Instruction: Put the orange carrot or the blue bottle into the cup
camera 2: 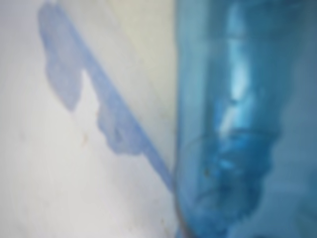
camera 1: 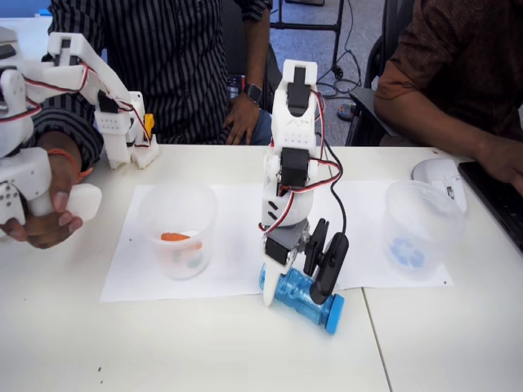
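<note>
1. Nearest you on the table: blue bottle (camera 1: 304, 296), lying on its side at the paper sheet's (camera 1: 237, 269) front edge; translucent ribbed body, solid blue cap (camera 1: 333, 314)
2. Your gripper (camera 1: 297, 278) straddles the bottle, jaws closing around it; bottle not lifted
3. Farther right: cup (camera 1: 417, 229) with blue symbol, well apart, awaiting the bottle
</note>
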